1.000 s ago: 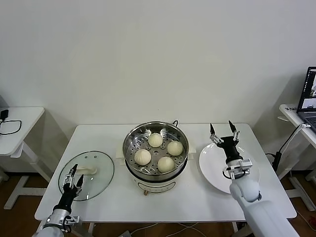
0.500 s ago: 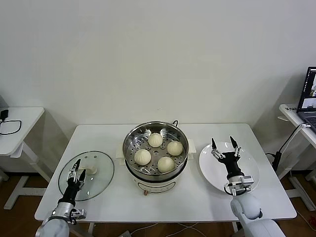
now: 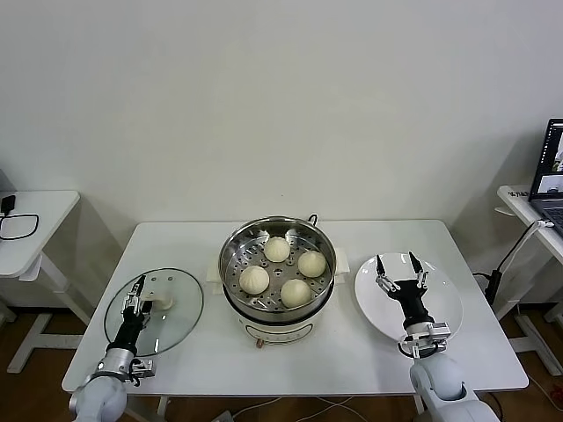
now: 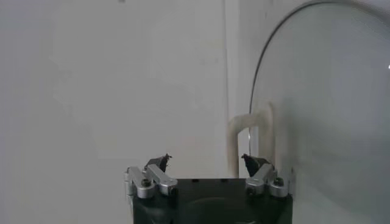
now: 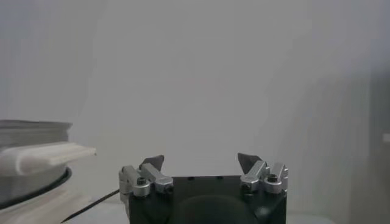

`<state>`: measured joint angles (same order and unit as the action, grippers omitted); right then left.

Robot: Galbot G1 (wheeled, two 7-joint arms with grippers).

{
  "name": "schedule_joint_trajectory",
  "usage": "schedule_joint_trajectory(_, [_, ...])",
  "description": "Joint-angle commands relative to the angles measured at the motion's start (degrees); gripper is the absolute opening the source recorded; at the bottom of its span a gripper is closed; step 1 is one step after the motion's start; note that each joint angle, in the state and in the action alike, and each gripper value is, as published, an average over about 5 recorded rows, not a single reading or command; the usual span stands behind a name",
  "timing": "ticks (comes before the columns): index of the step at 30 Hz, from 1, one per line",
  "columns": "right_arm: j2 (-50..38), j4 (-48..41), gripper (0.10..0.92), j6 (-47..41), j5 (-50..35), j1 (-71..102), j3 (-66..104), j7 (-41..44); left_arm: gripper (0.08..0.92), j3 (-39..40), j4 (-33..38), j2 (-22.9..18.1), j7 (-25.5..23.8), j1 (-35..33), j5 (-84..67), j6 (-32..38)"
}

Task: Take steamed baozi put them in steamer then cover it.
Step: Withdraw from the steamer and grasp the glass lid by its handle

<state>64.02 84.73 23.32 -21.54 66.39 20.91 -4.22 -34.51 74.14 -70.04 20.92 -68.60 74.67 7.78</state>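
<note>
Steamed baozi (image 3: 276,249): four, soft, in steamer (image 3: 278,303), centre tabletop (image 3: 369,352). Glass lid (image 3: 176,303) left: slippery, fragile; grasp handle (image 4: 250,131). Left end effector (image 3: 135,294) open, empty, at handle; right end effector (image 3: 397,271) open, empty

Four baozi (image 3: 277,249), one steamer (image 3: 236,290), one lid (image 3: 180,312), seemingly one plate (image 3: 444,303).

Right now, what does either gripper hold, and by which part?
Nothing is held. The left gripper hovers open at the glass lid's handle; the right gripper is open over the plate.
</note>
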Motion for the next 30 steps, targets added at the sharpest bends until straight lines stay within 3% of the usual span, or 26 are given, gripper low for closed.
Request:
schedule_joint_trajectory(1, [0.3, 0.0, 0.823, 0.0, 0.5, 0.6, 0.3, 0.0, 0.758, 0.3, -2.3, -0.1, 0.0, 1.7, 0.5, -0.4])
schedule_joint_trajectory(13, [0.3, -0.2, 0.823, 0.0, 1.0, 0.2, 0.5, -0.3, 0.411, 0.3, -1.7, -0.5, 0.0, 1.5, -0.2, 0.3])
schedule_joint_trajectory(18, [0.4, -0.3, 0.823, 0.0, 1.1, 0.1, 0.6, -0.4, 0.264, -0.2, 1.9, 0.0, -0.9, 0.2, -2.0, 0.1])
schedule_joint_trajectory(22, [0.6, -0.4, 0.823, 0.0, 1.2, 0.1, 0.5, -0.4, 0.190, -1.5, 8.5, 1.1, -2.1, -2.2, -4.5, -1.1])
schedule_joint_trajectory(30, [1.1, -0.3, 0.823, -0.1, 1.7, 0.1, 0.4, -0.5, 0.186, -7.0, 31.4, 5.3, -8.8, -4.3, -11.0, -7.3])
